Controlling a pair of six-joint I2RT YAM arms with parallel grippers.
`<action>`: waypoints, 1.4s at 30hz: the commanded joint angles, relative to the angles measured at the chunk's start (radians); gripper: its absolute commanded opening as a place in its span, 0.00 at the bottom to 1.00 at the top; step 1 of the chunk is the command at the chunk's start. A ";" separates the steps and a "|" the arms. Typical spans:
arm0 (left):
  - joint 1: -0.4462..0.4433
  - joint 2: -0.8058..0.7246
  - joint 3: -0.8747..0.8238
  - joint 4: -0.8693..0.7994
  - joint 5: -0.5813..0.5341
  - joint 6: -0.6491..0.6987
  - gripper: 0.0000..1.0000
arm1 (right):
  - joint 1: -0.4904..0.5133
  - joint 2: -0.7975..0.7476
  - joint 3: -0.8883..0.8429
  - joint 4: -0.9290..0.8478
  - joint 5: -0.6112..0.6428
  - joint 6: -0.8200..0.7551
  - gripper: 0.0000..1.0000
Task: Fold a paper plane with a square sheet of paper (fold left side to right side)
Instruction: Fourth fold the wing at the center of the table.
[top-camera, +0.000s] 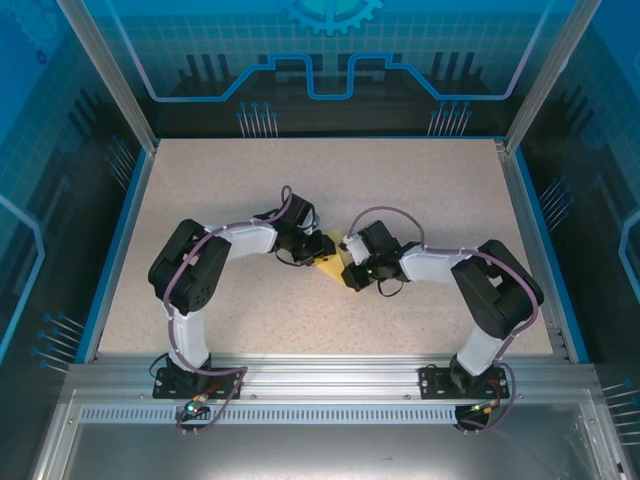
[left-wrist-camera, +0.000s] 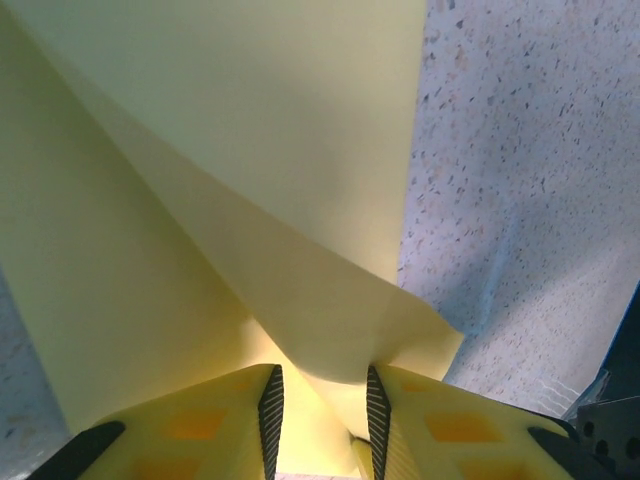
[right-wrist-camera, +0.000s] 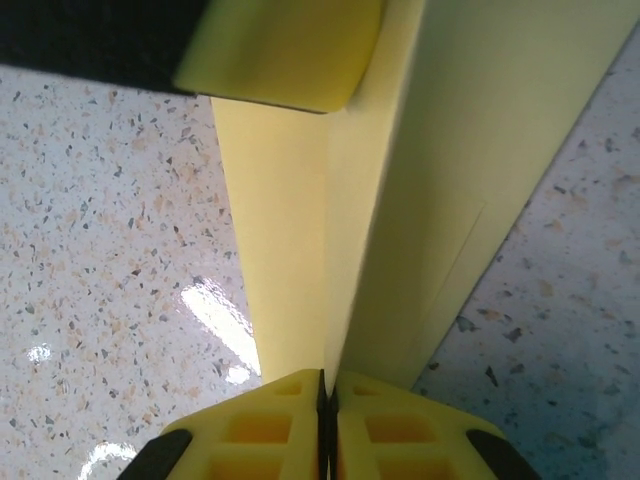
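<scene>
we see even light, white glare on the speckled pale tabletop (right-wrist-camera: 215, 315) left of the right gripper (right-wrist-camera: 327, 390) jaws, thin yellow paper (right-wrist-camera: 440, 150) blurred ahead.

Paper sheet (top-camera: 329, 267) on table (top-camera: 200, 190) ctr, btwn left claw (left-wrist-camera: 320, 398) & right claw (right-wrist-camera: 327, 382), both touching it.

We face a robot-lab cell: speckled beige worktop (top-camera: 200, 180), aluminium frame posts (top-camera: 105, 70), blue circuit-print panels (top-camera: 330, 60) at twelve o'clock.
</scene>
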 joint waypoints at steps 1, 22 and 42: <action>-0.011 0.028 0.035 0.002 0.020 -0.003 0.32 | -0.029 0.006 -0.019 -0.003 -0.046 0.014 0.11; -0.010 0.077 0.040 -0.002 0.010 0.005 0.33 | -0.144 -0.060 -0.046 0.054 -0.249 0.084 0.35; -0.012 0.060 0.035 -0.004 0.007 0.009 0.32 | -0.221 0.151 0.169 -0.003 -0.450 0.126 0.38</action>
